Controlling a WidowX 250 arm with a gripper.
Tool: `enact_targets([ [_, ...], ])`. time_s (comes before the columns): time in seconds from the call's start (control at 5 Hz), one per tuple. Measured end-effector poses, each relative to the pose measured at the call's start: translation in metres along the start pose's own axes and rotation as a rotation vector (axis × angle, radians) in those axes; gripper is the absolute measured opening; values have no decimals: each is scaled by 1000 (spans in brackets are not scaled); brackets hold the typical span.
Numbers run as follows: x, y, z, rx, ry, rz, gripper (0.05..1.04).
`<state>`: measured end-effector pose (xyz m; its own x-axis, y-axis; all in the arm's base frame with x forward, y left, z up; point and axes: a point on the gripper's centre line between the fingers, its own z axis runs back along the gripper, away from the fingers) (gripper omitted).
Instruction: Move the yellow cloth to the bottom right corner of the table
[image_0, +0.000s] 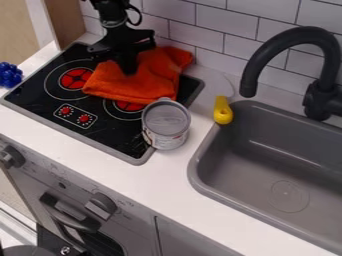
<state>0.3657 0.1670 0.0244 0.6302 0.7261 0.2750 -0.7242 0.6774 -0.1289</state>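
Note:
An orange cloth (137, 82) lies crumpled over the back right part of the black stove top (40, 95), partly covering a burner; I see no yellow cloth. My gripper (127, 65) hangs down from the upper left, right over the cloth's upper left part and seemingly against it. Whether it holds any fabric cannot be told. The cloth's right end rises near the tiled wall.
A grey-lidded can (165, 125) stands at the stove's right edge, close below the cloth. A yellow-handled utensil (223, 111) lies by the grey sink (287, 195). A black faucet (314, 37) arches over the sink. Blue bumpy thing (9, 75) at far left.

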Motion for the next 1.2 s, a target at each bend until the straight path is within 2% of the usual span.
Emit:
enact_targets([
  [0.2,7,1,14,-49,-43,4,52],
  [0.8,11,19,48,-70,-90,14,52],
  [1.0,6,21,49,-62,-66,-7,52],
  [1.2,-1,35,46,-10,-34,-31,52],
])
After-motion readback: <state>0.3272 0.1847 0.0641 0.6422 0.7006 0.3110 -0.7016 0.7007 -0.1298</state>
